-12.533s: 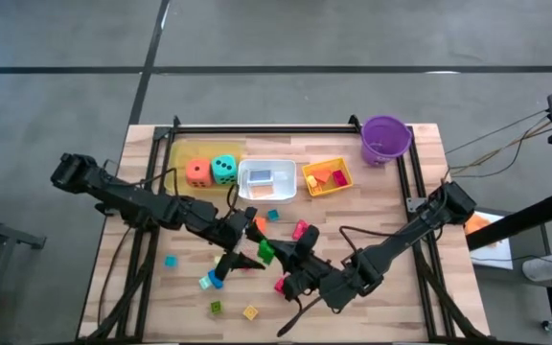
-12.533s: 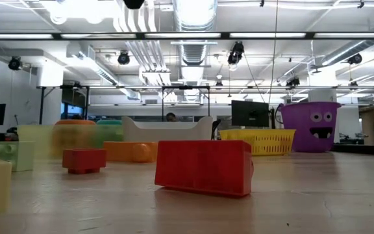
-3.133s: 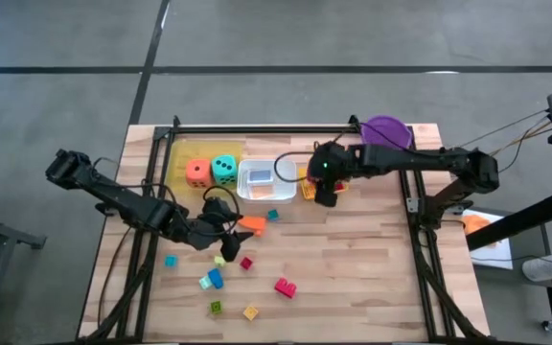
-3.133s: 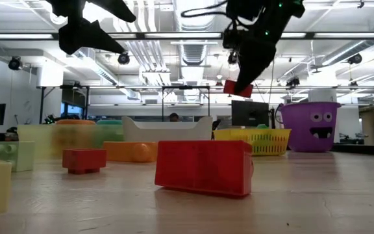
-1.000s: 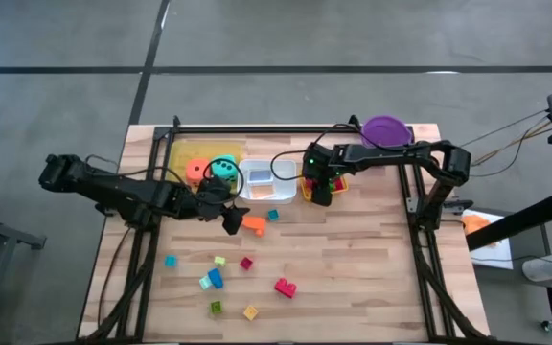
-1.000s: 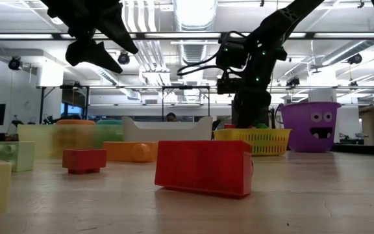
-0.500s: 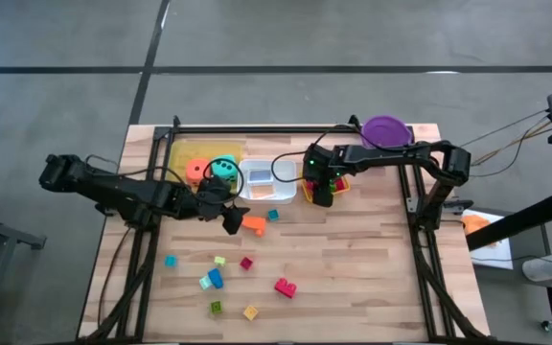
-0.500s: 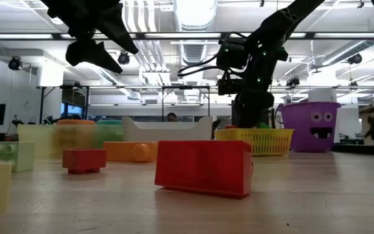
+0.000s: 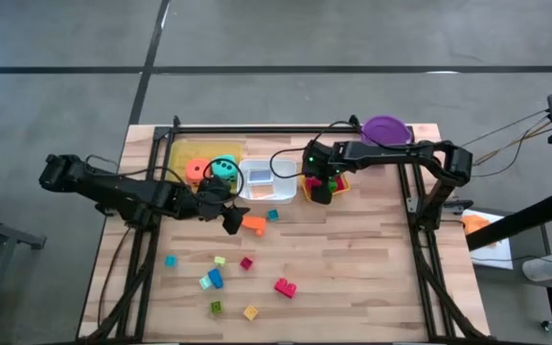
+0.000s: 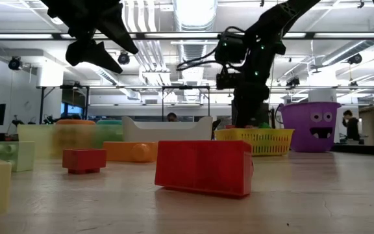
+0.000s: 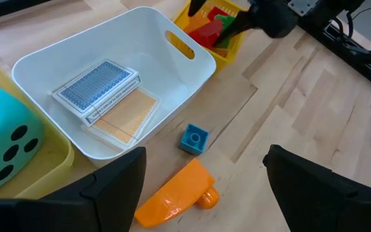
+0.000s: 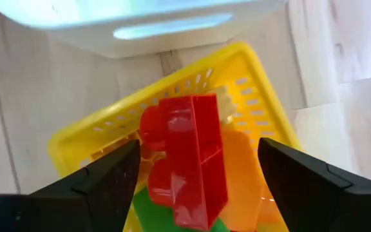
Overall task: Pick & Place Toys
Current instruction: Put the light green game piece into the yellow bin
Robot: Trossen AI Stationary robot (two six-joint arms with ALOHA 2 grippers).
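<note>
My right gripper (image 9: 320,188) hangs open over the small yellow basket (image 9: 341,178), its fingers pointing down. In the right wrist view a red block (image 12: 192,164) lies in the basket on orange and green blocks, between the fingers and apart from both. My left gripper (image 9: 230,220) stays open in the air above an orange piece (image 11: 172,196) and a small blue block (image 11: 194,138) on the table. The white tray (image 11: 185,48) holds a blue card deck (image 11: 97,89) and an orange card (image 11: 131,116). A teal die (image 11: 5,142) and an orange die (image 9: 197,172) sit in the big yellow tray (image 9: 185,150).
Loose blocks lie toward the table's near edge: red (image 9: 285,287), magenta (image 9: 246,263), blue (image 9: 215,278), teal (image 9: 171,260), green (image 9: 216,307), yellow (image 9: 250,311). A purple bucket (image 9: 386,132) stands at the far right corner. Metal frame rails run along the table's sides.
My right gripper has come down above the yellow basket.
</note>
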